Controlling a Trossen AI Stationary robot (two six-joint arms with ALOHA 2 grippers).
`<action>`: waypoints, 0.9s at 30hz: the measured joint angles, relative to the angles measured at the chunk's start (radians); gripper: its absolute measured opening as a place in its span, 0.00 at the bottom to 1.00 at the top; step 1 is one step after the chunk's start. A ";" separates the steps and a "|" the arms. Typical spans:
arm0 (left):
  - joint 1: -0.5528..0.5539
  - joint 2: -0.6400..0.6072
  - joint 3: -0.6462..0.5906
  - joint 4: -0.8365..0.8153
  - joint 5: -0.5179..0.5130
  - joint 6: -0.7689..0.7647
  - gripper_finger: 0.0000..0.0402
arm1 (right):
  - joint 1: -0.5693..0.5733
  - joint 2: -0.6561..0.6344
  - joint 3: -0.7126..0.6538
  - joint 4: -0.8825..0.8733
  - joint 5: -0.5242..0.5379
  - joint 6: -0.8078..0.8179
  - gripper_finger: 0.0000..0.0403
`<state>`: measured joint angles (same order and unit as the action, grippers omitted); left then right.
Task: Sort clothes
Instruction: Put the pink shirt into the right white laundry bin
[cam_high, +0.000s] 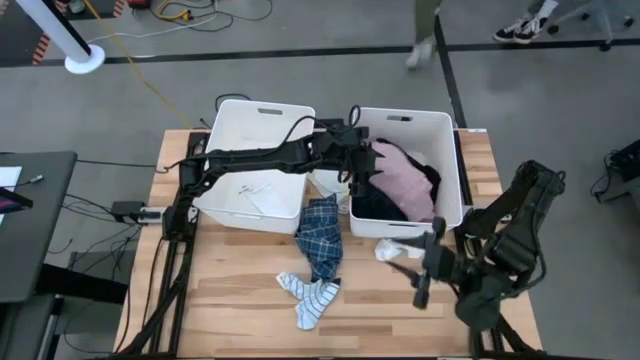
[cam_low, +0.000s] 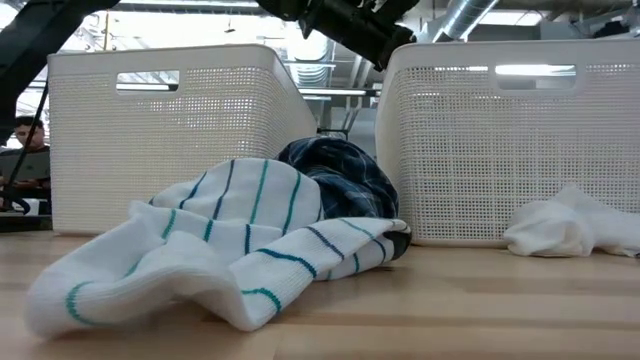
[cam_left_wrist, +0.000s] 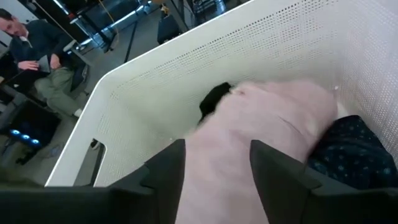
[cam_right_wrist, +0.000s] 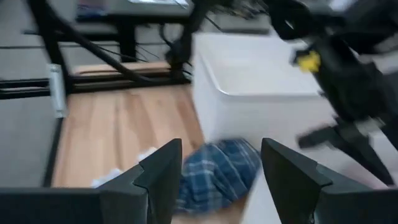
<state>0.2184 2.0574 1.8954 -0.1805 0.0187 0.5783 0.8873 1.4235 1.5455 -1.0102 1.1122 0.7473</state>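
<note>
My left gripper (cam_high: 362, 165) reaches over the right white tub (cam_high: 400, 118), its fingers apart (cam_left_wrist: 217, 146) above a pink garment (cam_left_wrist: 273, 124). That garment lies in the tub on a black one (cam_high: 375, 205), next to a navy dotted one (cam_left_wrist: 351, 149). A blue plaid garment (cam_high: 322, 235) lies on the table against the gap between the tubs. Striped socks (cam_high: 312, 295) lie near it, and a white sock (cam_high: 392, 250) lies in front of the right tub. My right gripper (cam_high: 420, 285) hangs open above the table's near right part and holds nothing. My left gripper comes at the pink garment (cam_left_wrist: 217, 180) slanting down from the table's left side, and the cloth shows in the gap between its parted fingers. Whether the fingers touch it I cannot tell.
The left white tub (cam_high: 265, 108) holds a small white item (cam_high: 255, 190). The two tubs stand side by side along the table's far edge. Bare wood (cam_high: 230, 300) lies at the near left. A person (cam_left_wrist: 37, 56) sits beyond the table.
</note>
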 joint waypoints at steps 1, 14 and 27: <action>0.000 -0.002 0.000 -0.002 0.000 -0.003 0.46 | -0.010 0.000 0.000 -0.049 -0.001 0.051 0.58; -0.038 -0.187 0.001 -0.024 0.065 -0.093 0.48 | -0.128 -0.005 0.000 -0.480 -0.041 0.500 0.58; -0.189 -0.454 0.002 -0.326 0.070 -0.120 0.48 | -0.388 -0.020 0.000 -0.561 -0.120 0.441 0.58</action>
<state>0.0291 1.6035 1.8969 -0.5070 0.0887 0.4580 0.4995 1.4035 1.5452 -1.5707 0.9920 1.1886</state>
